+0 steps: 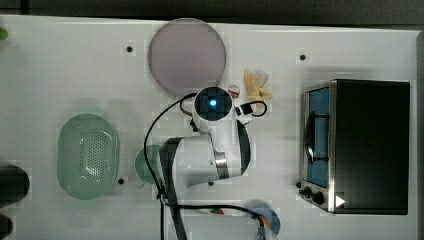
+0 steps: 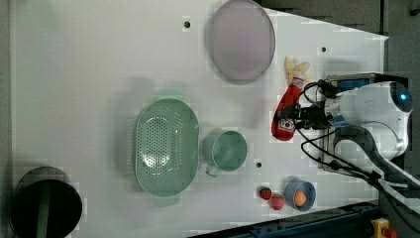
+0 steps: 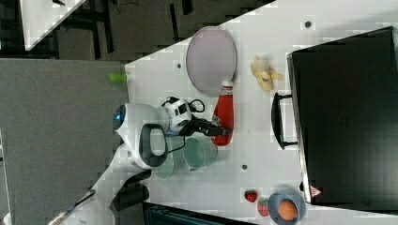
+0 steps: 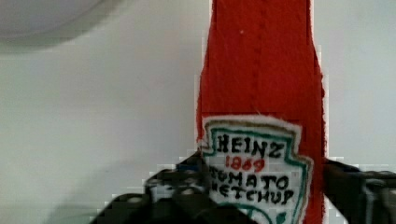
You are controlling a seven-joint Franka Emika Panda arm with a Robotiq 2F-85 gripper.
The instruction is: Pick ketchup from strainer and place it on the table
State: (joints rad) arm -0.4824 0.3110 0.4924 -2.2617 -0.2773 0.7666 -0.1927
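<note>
The red ketchup is held above the white table, its white cap pointing toward the grey plate. It also shows as the ketchup in the right view and close up as the ketchup in the wrist view. My gripper straddles the bottle at its label, one finger on each side and the bottle held between them. The pale green strainer stands empty at the top view's left, well away from the gripper.
The grey plate lies just beyond the cap, a yellow banana toy beside it. A black oven fills the top view's right. A green cup sits next to the strainer. Strawberries and a blue bowl lie near the edge.
</note>
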